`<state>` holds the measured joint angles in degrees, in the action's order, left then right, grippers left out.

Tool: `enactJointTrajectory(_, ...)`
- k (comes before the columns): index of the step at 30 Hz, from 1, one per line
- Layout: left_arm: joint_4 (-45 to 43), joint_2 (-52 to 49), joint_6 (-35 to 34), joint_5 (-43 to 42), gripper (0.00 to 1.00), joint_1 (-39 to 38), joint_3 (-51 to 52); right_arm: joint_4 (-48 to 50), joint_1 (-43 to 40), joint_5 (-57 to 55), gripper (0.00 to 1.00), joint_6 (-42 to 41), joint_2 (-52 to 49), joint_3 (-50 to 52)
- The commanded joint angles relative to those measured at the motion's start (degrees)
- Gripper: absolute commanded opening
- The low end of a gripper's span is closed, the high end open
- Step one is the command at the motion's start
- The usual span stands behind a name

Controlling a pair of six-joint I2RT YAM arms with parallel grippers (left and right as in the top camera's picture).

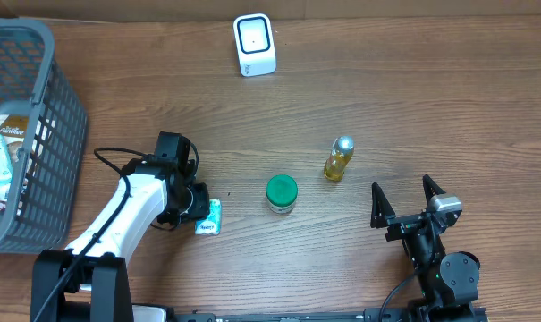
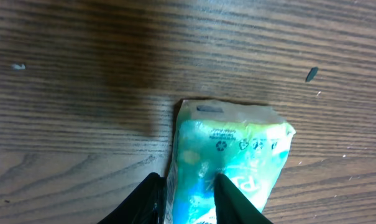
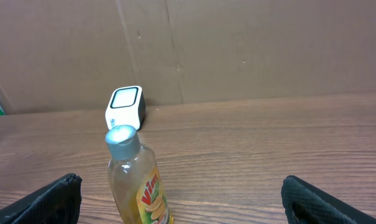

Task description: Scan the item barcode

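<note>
Near the table's (image 1: 386, 89) front edge, left of centre: teal and white pouch (image 2: 228, 155), lying flat on the wood, printed face up, sealed end with its small dark slot pointing away from the left wrist camera. Not yet gripped, its left margin under the left tool (image 2: 186, 190): jaws part open, one black finger (image 2: 144, 202) by the pouch's outer edge, the other over the printed face, a strip of pouch filling the gap between. Not lifted, as far as can be told from above.

Just right of the pouch, toward the table's middle: small jar with a green lid (image 1: 282, 193), upright, apart from the pouch. Further right and a little nearer the back edge: slim bottle (image 1: 339, 159) of yellow liquid, silver cap on, standing, with a yellow and red label facing the right wrist camera.

Close to the back edge, about halfway along: white scanner (image 1: 254, 45) with a dark window, well apart from everything else.

Against the left edge, reaching up to the back left corner: grey slatted basket (image 1: 66, 116) holding several packets.

Near the front right corner: right tool (image 1: 401, 184), jaws spread wide, nothing between them, clear of the bottle and facing it, with the scanner beyond.
</note>
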<state>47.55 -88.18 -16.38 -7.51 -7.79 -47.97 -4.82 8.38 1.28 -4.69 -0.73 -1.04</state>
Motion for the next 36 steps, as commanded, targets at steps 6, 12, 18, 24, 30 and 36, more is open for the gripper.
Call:
enactJointTrajectory(6,-3.5,-0.2,0.0,0.4,0.31,-0.2,3.3,0.1,0.1,0.3,1.00,0.0,0.6,0.6)
enactJointTrajectory(12,-7.9,-0.2,-1.7,-0.1,0.30,-0.2,7.4,0.1,0.1,0.3,1.00,0.0,0.6,0.6)
enactJointTrajectory(18,-8.7,-0.2,-1.7,-0.2,0.11,-0.2,8.0,0.1,0.1,0.3,1.00,0.0,0.6,0.6)
enactJointTrajectory(24,-7.7,-0.2,-1.3,0.0,0.04,-0.1,6.5,0.1,0.1,0.3,1.00,0.0,0.6,0.6)
enactJointTrajectory(30,-0.9,-0.2,-1.2,1.4,0.04,-0.2,-1.4,0.1,0.1,0.3,1.00,0.0,0.6,0.6)
enactJointTrajectory(36,9.1,-0.2,-3.2,7.9,0.04,-0.2,-11.9,0.1,0.1,0.3,1.00,0.0,0.6,0.6)
